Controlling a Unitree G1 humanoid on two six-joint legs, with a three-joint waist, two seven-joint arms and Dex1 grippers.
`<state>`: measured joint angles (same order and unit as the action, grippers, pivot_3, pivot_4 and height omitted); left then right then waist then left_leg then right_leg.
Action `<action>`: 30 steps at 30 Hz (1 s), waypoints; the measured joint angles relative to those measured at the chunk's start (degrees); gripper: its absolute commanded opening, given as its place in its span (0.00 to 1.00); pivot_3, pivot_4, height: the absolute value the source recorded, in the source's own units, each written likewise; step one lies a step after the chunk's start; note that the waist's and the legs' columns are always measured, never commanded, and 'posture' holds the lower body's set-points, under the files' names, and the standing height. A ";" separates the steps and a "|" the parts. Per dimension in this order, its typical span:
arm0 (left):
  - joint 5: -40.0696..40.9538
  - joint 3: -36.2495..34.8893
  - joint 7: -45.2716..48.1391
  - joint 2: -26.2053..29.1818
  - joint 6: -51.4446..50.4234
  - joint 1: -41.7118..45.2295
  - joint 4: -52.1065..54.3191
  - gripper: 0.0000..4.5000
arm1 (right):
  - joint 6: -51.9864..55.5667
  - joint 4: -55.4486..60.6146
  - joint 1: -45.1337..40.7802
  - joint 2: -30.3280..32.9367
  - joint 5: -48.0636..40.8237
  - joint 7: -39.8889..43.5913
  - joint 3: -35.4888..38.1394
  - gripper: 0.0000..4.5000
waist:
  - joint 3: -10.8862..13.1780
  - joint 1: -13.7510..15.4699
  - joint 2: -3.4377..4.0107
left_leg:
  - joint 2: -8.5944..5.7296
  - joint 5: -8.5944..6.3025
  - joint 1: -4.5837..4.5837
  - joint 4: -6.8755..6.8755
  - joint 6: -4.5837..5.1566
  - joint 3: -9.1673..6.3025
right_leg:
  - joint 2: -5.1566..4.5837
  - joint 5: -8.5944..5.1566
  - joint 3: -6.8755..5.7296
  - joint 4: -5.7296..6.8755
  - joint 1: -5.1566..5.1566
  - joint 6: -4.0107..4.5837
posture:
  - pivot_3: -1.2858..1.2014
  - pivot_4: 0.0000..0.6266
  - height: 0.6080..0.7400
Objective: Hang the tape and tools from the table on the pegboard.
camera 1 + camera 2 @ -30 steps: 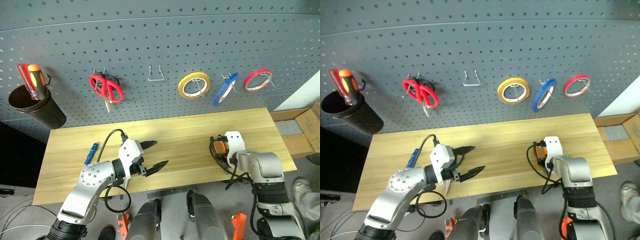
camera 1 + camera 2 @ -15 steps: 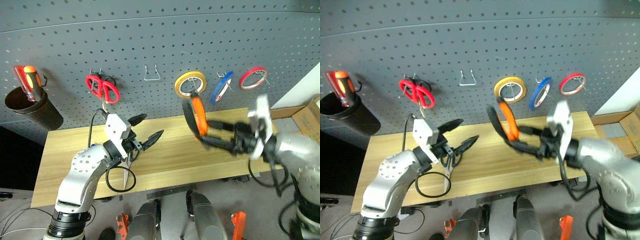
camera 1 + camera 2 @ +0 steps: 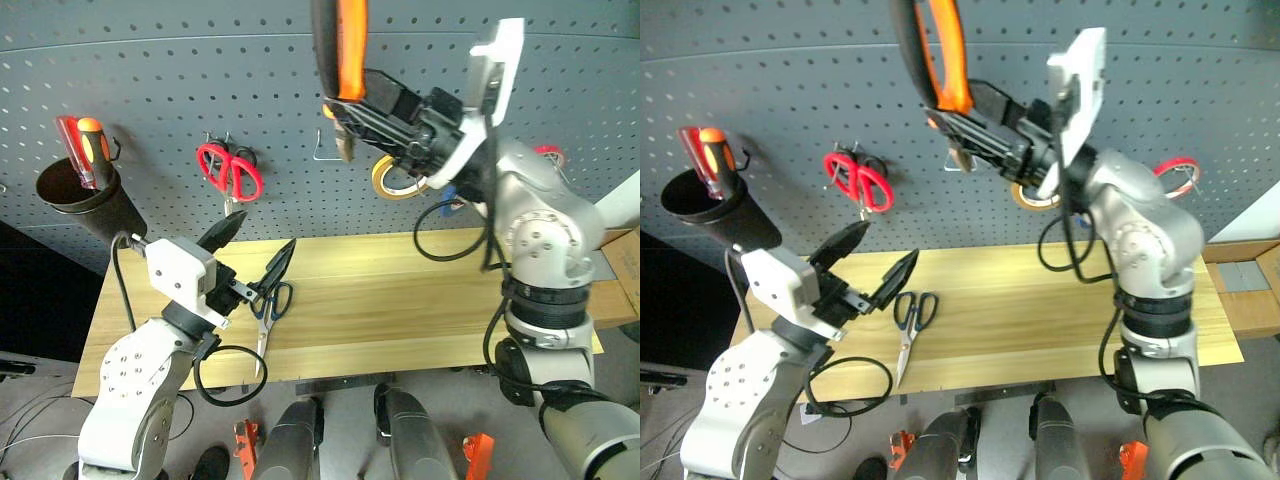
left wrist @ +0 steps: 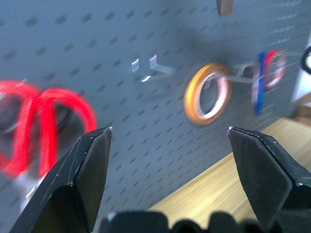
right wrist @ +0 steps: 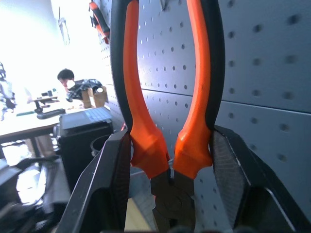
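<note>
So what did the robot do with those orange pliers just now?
The right gripper lifted the orange-and-black pliers off the table up to the pegboard. The open left gripper rose a little. The dark-handled scissors stayed on the table.

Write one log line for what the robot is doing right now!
right hand: holds pliers up at pegboard | left hand: open, empty | scissors: on table

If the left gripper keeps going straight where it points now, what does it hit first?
Probably the pegboard. In the wrist view the open left gripper frames bare panel just below the empty metal hook, between the red scissors and the yellow tape ring. Depth is unclear, so the hook may come first.
</note>
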<state>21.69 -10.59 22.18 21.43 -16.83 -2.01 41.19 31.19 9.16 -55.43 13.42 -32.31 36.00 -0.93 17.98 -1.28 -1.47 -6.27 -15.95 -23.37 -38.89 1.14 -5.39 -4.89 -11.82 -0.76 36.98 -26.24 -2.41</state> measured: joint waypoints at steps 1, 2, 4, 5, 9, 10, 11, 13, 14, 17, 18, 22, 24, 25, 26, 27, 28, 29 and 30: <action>-0.25 -0.27 -0.62 -0.46 0.50 -0.05 0.05 0.91 | -2.34 -1.40 -0.40 -1.20 2.25 -0.35 -1.04 0.42 | -0.02 0.10 -0.02 | 0.00 0.01 0.00 -0.01 -0.02 -0.03 | 0.00 0.00 -0.01 0.02 0.00 0.00 | 0.54 0.39 1.00; -0.53 -0.29 -0.95 -0.66 1.08 -0.09 0.04 0.91 | -4.10 -2.36 -0.59 -2.23 3.71 -0.95 -1.64 0.42 | -0.02 0.23 -0.02 | 0.00 0.03 0.00 -0.01 -0.05 -0.05 | 0.00 0.01 -0.03 0.04 0.00 0.01 | 0.54 0.39 1.00; -1.66 -0.35 -1.79 -1.71 2.76 -0.18 0.00 0.91 | -9.63 -5.50 -1.01 -4.14 7.90 -1.98 -3.31 0.42 | -0.07 0.43 -0.06 | -0.01 0.04 0.00 -0.02 -0.06 -0.05 | 0.00 0.01 -0.03 0.05 0.00 0.01 | 0.54 0.39 1.00; -1.89 -0.31 -1.91 -1.74 3.39 -0.18 -0.05 0.91 | -11.62 -6.93 -1.07 -4.75 9.76 -2.52 -3.99 0.42 | -0.11 0.49 -0.11 | -0.01 0.04 0.01 -0.02 -0.07 -0.06 | 0.01 0.01 -0.04 0.05 0.00 0.01 | 0.54 0.39 1.00; -2.85 0.04 -2.44 -2.05 4.84 0.06 -0.86 0.91 | -18.44 -12.52 -1.11 -6.43 15.49 -3.85 -5.76 0.42 | -0.18 0.92 -0.16 | -0.01 0.05 0.01 -0.02 -0.08 -0.07 | 0.02 0.01 -0.05 0.05 0.00 0.02 | 0.54 0.40 1.00; -2.99 0.27 -2.59 -2.17 4.91 0.40 -1.42 0.91 | -20.98 -14.88 -1.16 -7.34 16.87 -4.58 -5.84 0.42 | -0.18 0.94 -0.17 | 0.00 0.05 0.01 -0.02 -0.09 -0.07 | 0.03 0.01 -0.05 0.05 0.00 0.02 | 0.54 0.40 1.00; -3.16 0.43 -2.64 -2.24 4.96 0.67 -1.59 0.91 | -22.86 -16.69 -1.15 -7.71 18.26 -5.01 -6.09 0.42 | -0.18 0.95 -0.17 | 0.00 0.06 0.01 -0.02 -0.11 -0.08 | 0.04 0.01 -0.05 0.06 0.00 0.02 | 0.54 0.40 1.00; -3.51 0.64 -2.68 -2.23 5.09 0.85 -1.66 0.91 | -25.74 -18.99 -1.12 -7.38 20.50 -5.07 -6.82 0.42 | -0.18 0.97 -0.17 | 0.00 0.06 0.01 -0.02 -0.11 -0.08 | 0.04 0.01 -0.05 0.06 0.00 0.02 | 0.54 0.41 1.00; -3.73 0.77 -2.68 -2.23 5.14 0.89 -1.79 0.91 | -27.45 -20.22 -1.03 -7.34 21.75 -5.17 -7.07 0.42 | -0.18 0.99 -0.17 | 0.00 0.06 0.01 -0.02 -0.11 -0.08 | 0.04 0.01 -0.05 0.06 0.00 0.02 | 0.54 0.41 1.00; -3.98 1.20 -2.67 -2.22 5.18 0.93 -2.56 0.91 | -30.75 -23.25 -0.90 -7.66 23.62 -6.65 -6.97 0.42 | -0.18 1.01 -0.17 | 0.01 0.07 0.01 -0.02 -0.11 -0.09 | 0.05 0.01 -0.05 0.07 -0.01 0.02 | 0.54 0.41 1.00; -4.03 1.21 -2.67 -2.22 5.18 0.95 -2.62 0.91 | -31.91 -24.15 -0.90 -7.72 24.41 -7.28 -6.96 0.42 | -0.18 1.01 -0.17 | 0.01 0.07 0.01 -0.02 -0.12 -0.09 | 0.06 0.01 -0.05 0.07 -0.01 0.02 | 0.54 0.41 1.00; -4.09 1.22 -2.68 -2.16 5.17 1.10 -2.62 0.91 | -34.98 -26.97 -0.90 -7.98 25.90 -9.35 -6.66 0.42 | -0.18 1.02 -0.17 | 0.01 0.08 0.02 -0.02 -0.13 -0.09 | 0.06 0.02 -0.05 0.08 -0.01 0.03 | 0.54 0.42 1.00; -4.12 1.21 -2.68 -2.00 5.16 1.07 -2.63 0.91 | -35.86 -27.64 -0.74 -7.96 26.51 -9.93 -6.49 0.42 | -0.18 1.03 -0.17 | 0.01 0.08 0.01 -0.02 -0.14 -0.09 | 0.06 0.02 -0.04 0.08 -0.01 0.03 | 0.54 0.42 1.00; -4.18 1.21 -2.68 -1.93 5.16 1.08 -2.65 0.91 | -35.93 -27.64 -0.51 -7.95 26.52 -9.92 -6.44 0.42 | -0.18 1.03 -0.17 | 0.02 0.08 0.01 -0.02 -0.14 -0.10 | 0.06 0.02 -0.04 0.08 -0.01 0.03 | 0.54 0.41 1.00; -4.29 1.21 -2.68 -1.85 5.16 1.09 -2.73 0.91 | -36.11 -27.64 -0.11 -7.95 26.55 -9.89 -6.44 0.42 | -0.18 1.03 -0.17 | 0.01 0.08 0.02 -0.02 -0.13 -0.09 | 0.06 0.02 -0.04 0.08 0.00 0.03 | 0.55 0.41 1.00; -4.38 1.21 -2.68 -1.75 5.16 1.08 -2.89 0.91 | -36.27 -27.64 0.31 -7.95 26.59 -9.88 -6.46 0.42 | -0.18 1.03 -0.17 | 0.02 0.08 0.02 -0.02 -0.13 -0.10 | 0.06 0.02 -0.04 0.08 0.00 0.03 | 0.55 0.41 1.00; -4.48 1.21 -2.70 -1.62 5.16 1.08 -3.15 0.91 | -36.29 -27.64 0.81 -7.96 26.60 -9.84 -6.48 0.42 | -0.19 1.03 -0.17 | 0.02 0.08 0.02 -0.02 -0.14 -0.10 | 0.06 0.02 -0.04 0.08 0.00 0.03 | 0.55 0.41 1.00; -4.52 1.20 -2.74 -1.55 5.13 1.08 -3.32 0.91 | -36.26 -27.64 1.21 -7.96 26.61 -9.83 -6.51 0.42 | -0.18 1.03 -0.17 | 0.02 0.08 0.02 -0.02 -0.14 -0.09 | 0.06 0.02 -0.04 0.09 -0.01 0.03 | 0.55 0.41 1.00; -4.52 1.20 -2.77 -1.55 5.10 1.08 -3.35 0.91 | -36.19 -27.63 1.54 -7.98 26.60 -9.82 -6.53 0.42 | -0.18 1.03 -0.17 | 0.02 0.08 0.02 -0.03 -0.14 -0.09 | 0.06 0.02 -0.04 0.09 0.00 0.03 | 0.55 0.41 1.00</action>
<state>17.17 -9.39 19.41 19.88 -11.73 -0.93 37.84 -4.99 -18.47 -53.88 5.44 -5.71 26.18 -7.46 17.79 -0.25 -1.64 -6.26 -15.86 -23.35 -38.91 1.00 -5.49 -4.82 -11.80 -0.79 37.07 -26.24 -2.38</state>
